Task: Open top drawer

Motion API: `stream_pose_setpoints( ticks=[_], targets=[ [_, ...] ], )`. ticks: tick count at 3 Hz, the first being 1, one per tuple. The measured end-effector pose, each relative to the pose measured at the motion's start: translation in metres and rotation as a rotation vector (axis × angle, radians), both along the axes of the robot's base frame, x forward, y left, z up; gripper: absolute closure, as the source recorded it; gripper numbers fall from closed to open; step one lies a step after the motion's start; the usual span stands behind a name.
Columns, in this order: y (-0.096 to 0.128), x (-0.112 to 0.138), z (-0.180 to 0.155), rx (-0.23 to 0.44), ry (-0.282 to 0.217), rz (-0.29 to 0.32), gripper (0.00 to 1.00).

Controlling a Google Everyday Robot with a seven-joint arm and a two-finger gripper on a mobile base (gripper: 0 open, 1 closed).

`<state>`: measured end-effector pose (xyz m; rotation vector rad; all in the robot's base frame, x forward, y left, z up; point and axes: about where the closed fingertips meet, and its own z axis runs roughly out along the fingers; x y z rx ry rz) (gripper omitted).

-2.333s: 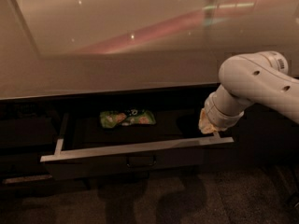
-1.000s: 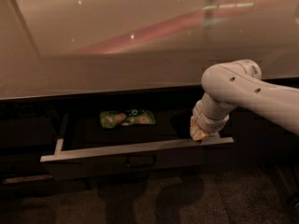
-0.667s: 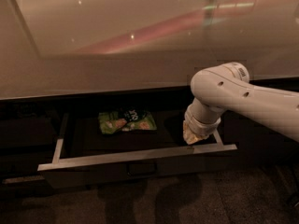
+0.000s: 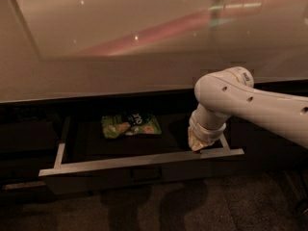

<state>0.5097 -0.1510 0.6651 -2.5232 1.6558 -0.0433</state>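
Gripper [image 4: 198,143] sits low inside right end of the top drawer [image 4: 120,162], just behind its front rim; open or closed, can't tell. White arm [image 4: 255,105] comes from right. Drawer pulled out under counter [image 4: 96,76]. Green snack bag [image 4: 130,125] lies inside.

My gripper [image 4: 197,145] sits at the top drawer [image 4: 139,161] right-front corner; green packet [image 4: 130,125] blocks back-centre, I see front floor free.

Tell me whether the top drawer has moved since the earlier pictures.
Yes. The top drawer has slid further out from under the countertop, toward the camera. The gripper sits inside its right end, just behind the front rim.
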Motion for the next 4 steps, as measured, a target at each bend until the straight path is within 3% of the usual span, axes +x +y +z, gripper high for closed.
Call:
stream_pose_setpoints(
  ticks=[2, 4],
  targets=[
    [0.004, -0.009, -0.002, -0.005, 0.012, 0.017, 1.0],
    [0.025, -0.045, -0.013, -0.023, 0.009, 0.081, 1.0]
  ],
)
